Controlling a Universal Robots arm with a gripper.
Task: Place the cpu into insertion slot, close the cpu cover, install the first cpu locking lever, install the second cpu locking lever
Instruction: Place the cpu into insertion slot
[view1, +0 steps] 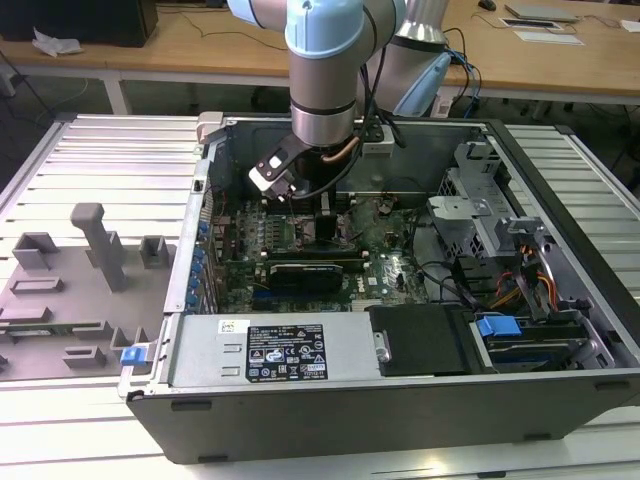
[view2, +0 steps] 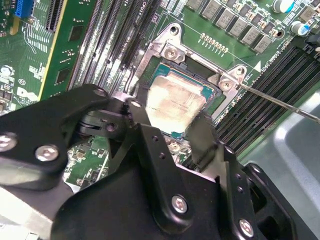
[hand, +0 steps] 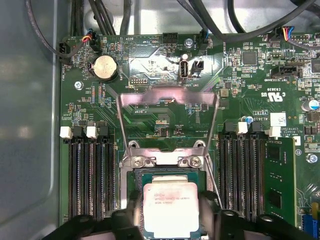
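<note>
Silvery cpu (hand: 170, 207) rests in the insertion slot (view2: 192, 62), and the open hand (view2: 169, 117) straddles its two opposite edges. The cpu cover (hand: 167, 96) stands open, lifted off the slot.

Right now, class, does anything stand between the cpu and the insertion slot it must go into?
Nothing visible does. The cpu cover is folded back, clear of the insertion slot. The cpu lies directly over the slot, within its frame, with the gripper open around two of its sides.
</note>
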